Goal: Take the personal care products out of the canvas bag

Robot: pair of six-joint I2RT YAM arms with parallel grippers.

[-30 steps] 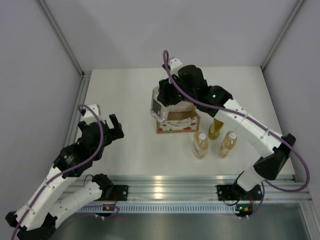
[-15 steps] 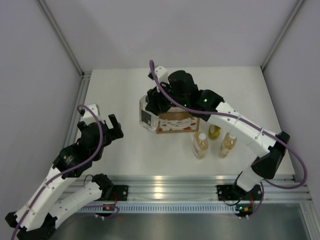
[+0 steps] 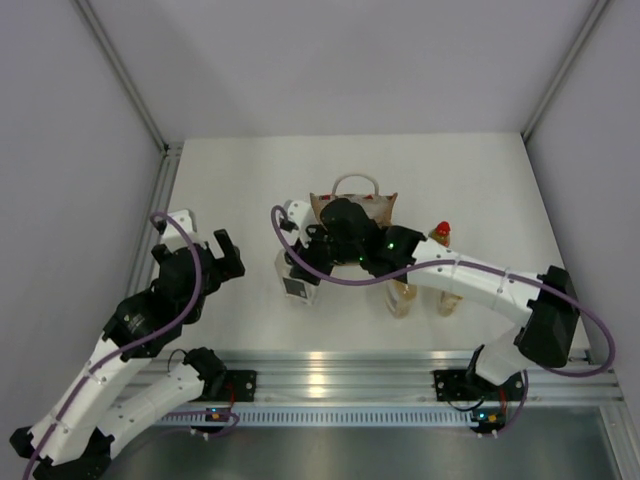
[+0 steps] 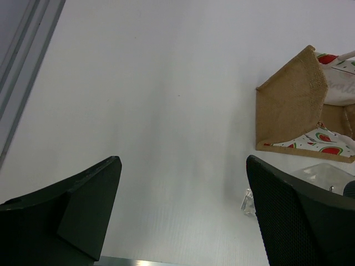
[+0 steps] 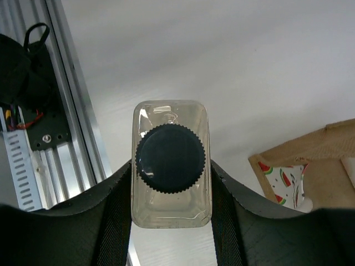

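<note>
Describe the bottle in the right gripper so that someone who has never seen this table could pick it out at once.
Find the tan canvas bag in the middle of the white table. Off its near-left corner, the right gripper holds a bottle. It alone is squarish and clear with a dark ridged cap; the other bottles, to its right, look yellow.

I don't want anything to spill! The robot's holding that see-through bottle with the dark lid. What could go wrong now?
The right hand grips the square bottle only by two smooth sides, so it might slip or topple when released. The right arm also reaches across the clear bottles standing near the canvas bag; pulling back could knock them over.
</note>
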